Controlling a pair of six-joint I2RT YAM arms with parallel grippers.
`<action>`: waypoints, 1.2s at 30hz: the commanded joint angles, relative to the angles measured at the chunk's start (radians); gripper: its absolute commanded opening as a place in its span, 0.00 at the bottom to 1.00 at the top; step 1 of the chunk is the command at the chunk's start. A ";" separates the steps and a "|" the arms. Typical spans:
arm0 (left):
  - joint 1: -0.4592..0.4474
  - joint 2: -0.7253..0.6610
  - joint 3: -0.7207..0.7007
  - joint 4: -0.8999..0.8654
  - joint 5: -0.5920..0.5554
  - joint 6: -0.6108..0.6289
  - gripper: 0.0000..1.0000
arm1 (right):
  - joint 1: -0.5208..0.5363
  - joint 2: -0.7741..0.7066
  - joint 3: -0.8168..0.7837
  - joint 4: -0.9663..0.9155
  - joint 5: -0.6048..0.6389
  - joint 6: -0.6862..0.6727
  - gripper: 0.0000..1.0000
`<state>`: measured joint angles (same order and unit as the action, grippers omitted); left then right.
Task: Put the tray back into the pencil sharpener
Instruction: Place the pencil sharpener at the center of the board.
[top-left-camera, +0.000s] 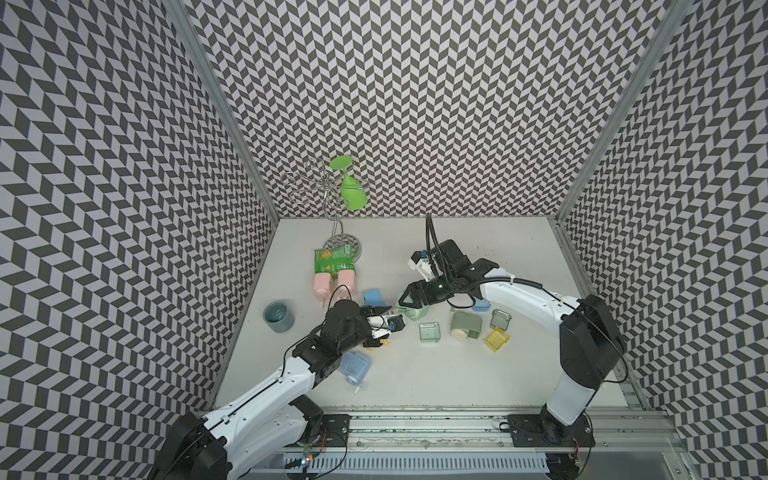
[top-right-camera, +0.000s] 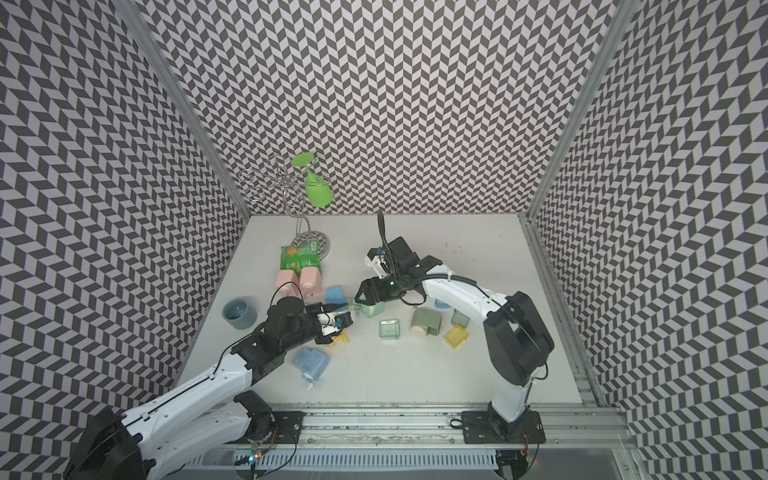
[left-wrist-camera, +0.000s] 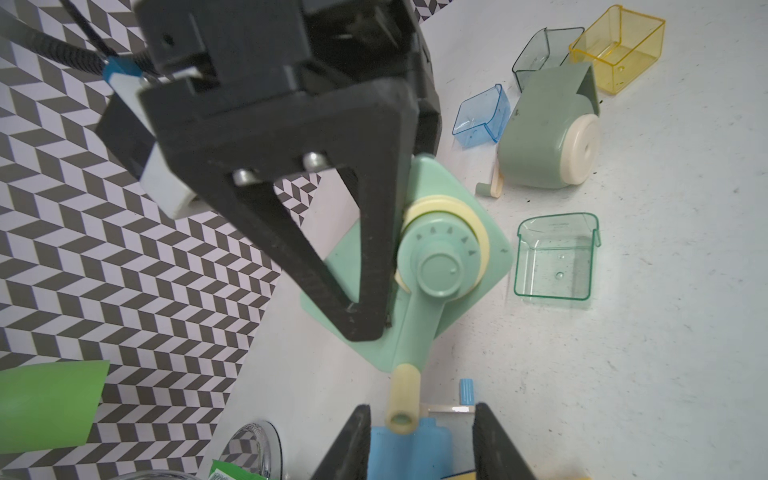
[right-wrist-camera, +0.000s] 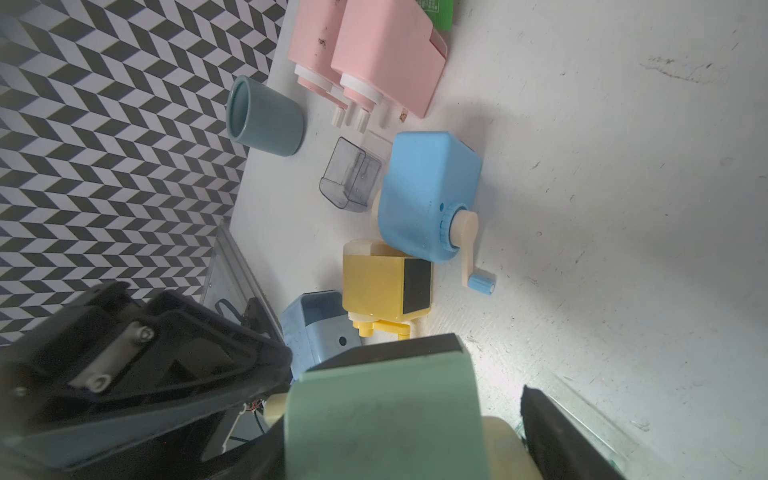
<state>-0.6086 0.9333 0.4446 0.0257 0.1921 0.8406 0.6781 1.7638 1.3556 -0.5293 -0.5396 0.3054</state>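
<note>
Right gripper (top-left-camera: 406, 301) clamps the mint sharpener (left-wrist-camera: 436, 266); left gripper (left-wrist-camera: 422, 409) half-closed, grip unclear, and the crank handle (left-wrist-camera: 405, 399) sits between its fingers and could snag, wrenching it loose.

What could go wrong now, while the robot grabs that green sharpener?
The right fingers hold the mint sharpener, but the left fingers sit beside its crank knob, close to a blue sharpener. They might snag the knob or bump the blue one. Several loose trays lie nearby. Only the green tray looks like a match, so picking the yellow tray would probably jam.
</note>
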 joint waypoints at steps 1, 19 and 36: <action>-0.006 0.007 0.041 0.013 0.022 0.003 0.39 | 0.006 -0.020 0.002 0.051 -0.029 0.003 0.36; -0.008 0.030 0.042 0.042 0.000 0.005 0.21 | 0.026 0.007 0.008 0.066 -0.049 0.008 0.36; -0.017 0.013 0.045 0.026 -0.029 -0.011 0.00 | 0.024 0.002 -0.010 0.116 -0.052 0.020 0.50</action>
<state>-0.6212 0.9619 0.4603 0.0315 0.1661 0.8474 0.6952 1.7687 1.3491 -0.4808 -0.5629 0.3119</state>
